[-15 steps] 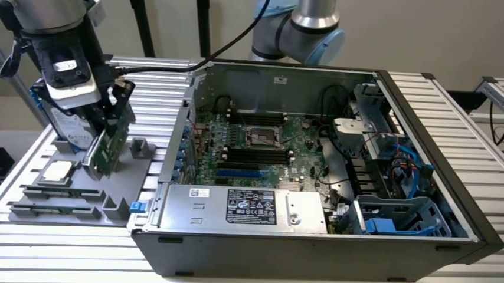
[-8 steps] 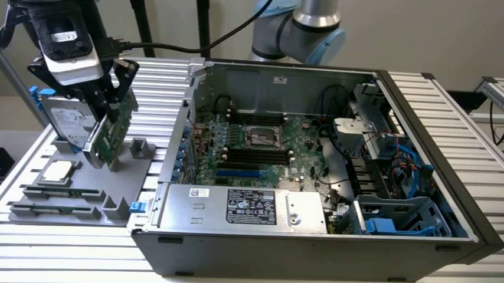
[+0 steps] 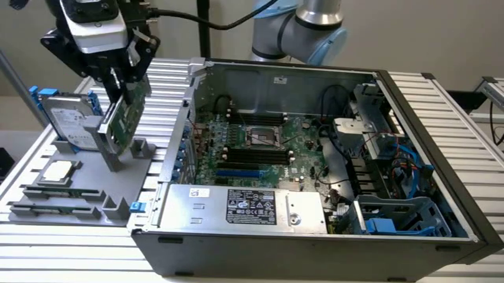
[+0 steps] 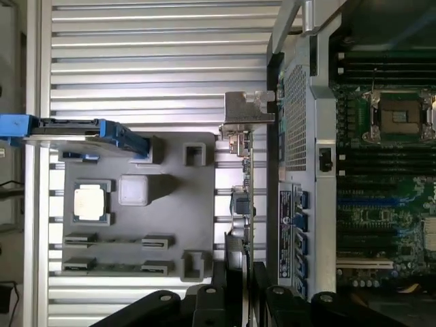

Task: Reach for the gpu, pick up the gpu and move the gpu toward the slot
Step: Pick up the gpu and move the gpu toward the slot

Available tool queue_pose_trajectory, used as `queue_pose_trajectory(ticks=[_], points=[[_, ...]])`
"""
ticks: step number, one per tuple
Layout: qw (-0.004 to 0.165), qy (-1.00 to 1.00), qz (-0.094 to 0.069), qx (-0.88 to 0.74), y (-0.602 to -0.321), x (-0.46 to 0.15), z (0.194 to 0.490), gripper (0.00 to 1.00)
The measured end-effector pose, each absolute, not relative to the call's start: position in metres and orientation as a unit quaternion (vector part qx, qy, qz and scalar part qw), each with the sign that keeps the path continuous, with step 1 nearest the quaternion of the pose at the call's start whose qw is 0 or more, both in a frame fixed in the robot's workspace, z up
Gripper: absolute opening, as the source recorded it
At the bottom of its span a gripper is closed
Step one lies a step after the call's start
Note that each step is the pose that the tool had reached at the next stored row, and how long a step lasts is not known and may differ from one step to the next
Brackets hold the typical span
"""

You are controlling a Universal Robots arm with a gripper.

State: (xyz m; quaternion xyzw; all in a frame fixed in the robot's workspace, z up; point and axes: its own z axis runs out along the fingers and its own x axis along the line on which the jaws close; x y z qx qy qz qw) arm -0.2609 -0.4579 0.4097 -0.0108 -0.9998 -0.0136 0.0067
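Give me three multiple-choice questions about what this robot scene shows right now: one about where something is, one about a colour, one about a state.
1. Where is the gpu?
A. Plugged into the motherboard
B. Between the gripper's fingers, above the grey holder tray
C. Lying on top of the computer case

2. What colour is the frame around the hard drive?
A. Blue
B. Red
C. Yellow

3. What state is the computer case in?
A. Closed
B. Open, with the motherboard exposed
C. Tipped upside down

Answers: 1 B, the gripper clamps the card edge-up over the grey holder tray. 2 A, blue tabs edge the drive. 3 B, the motherboard shows inside.
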Motion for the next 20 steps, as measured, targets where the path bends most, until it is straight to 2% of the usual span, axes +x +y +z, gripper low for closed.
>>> queue_pose_trajectory(ticks=[12,20], points=[[0.023,-1.0,-0.014,-0.011,-0.458,-0.206,0.436,0.26],[0.028,-0.999,-0.014,-0.011,-0.458,-0.17,0.438,0.26]])
